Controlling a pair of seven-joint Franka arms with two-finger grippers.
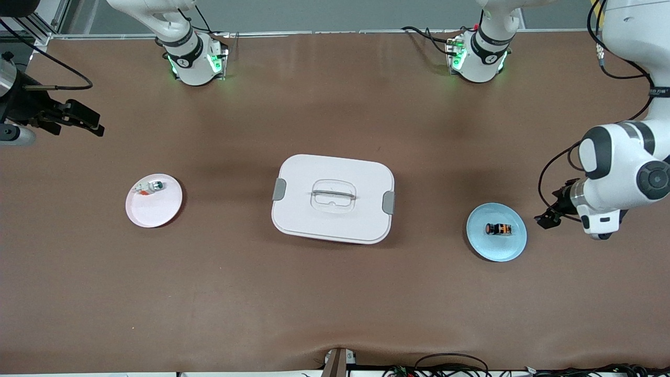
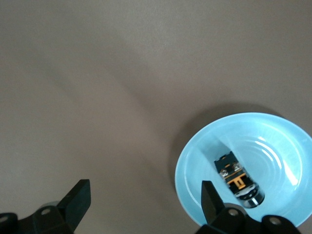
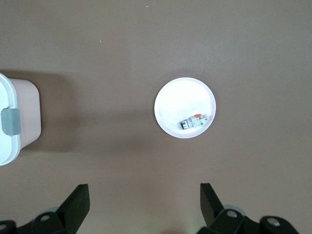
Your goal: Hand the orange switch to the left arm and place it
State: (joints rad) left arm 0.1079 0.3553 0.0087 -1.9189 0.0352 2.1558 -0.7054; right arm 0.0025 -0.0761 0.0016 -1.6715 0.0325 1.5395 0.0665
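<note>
The orange switch (image 1: 498, 229), a tiny black part with an orange band, lies on a blue plate (image 1: 510, 248) toward the left arm's end of the table. My left gripper (image 1: 547, 219) hangs open and empty over the bare table just beside that plate. In the left wrist view the left gripper (image 2: 145, 195) has its jaws wide apart, with the switch (image 2: 239, 179) and the plate (image 2: 195, 156) off to one side. The white box (image 1: 333, 198) stands shut at the table's middle. My right gripper (image 1: 78, 119) is open and empty, high over the right arm's end of the table; the right wrist view (image 3: 144, 195) shows its jaws wide apart.
A pink plate (image 1: 152, 212) toward the right arm's end holds a small white-and-green part (image 1: 149, 187). The right wrist view shows that plate (image 3: 185, 97), the part (image 3: 194, 121) and a corner of the box (image 3: 14, 117). Brown table surface surrounds the box.
</note>
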